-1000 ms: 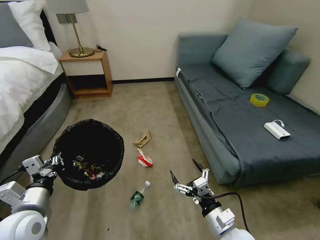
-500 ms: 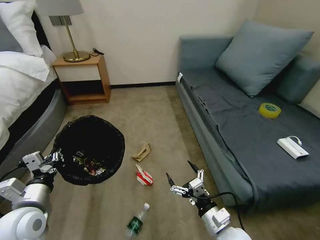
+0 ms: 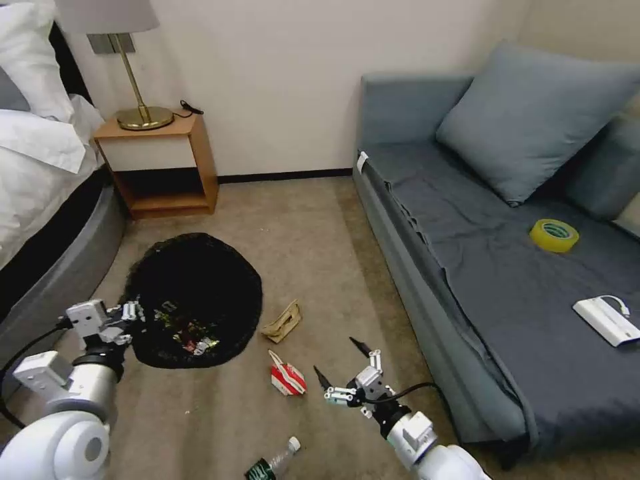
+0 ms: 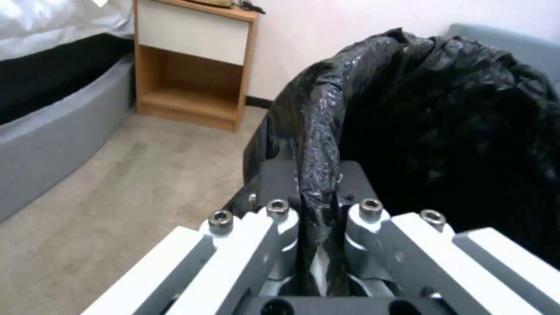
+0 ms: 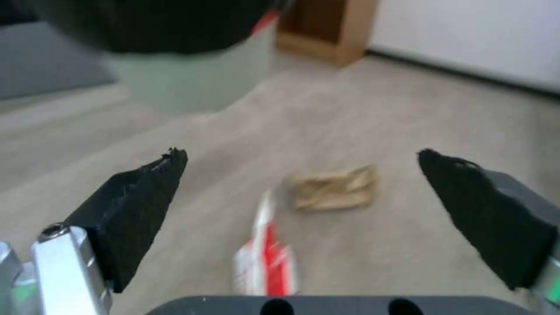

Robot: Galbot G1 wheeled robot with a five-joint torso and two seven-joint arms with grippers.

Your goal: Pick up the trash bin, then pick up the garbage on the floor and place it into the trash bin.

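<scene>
The trash bin, lined with a crinkled black bag, hangs at the left with litter inside. My left gripper is shut on its rim; in the left wrist view the bag fold is pinched in the left gripper. Garbage lies on the carpet: a tan paper scrap, a red-and-white carton and a green-labelled bottle. My right gripper is open, low and just right of the carton. Through the right gripper I see the carton, the scrap and the bin's white body.
A grey sofa runs along the right with a pillow, a yellow tape roll and a white box. A wooden nightstand stands at the back left beside the bed.
The whole view has shifted, so the camera moved; floor litter sits lower in the picture. My right gripper, still open, is now closer to the carton. The bin stays held.
</scene>
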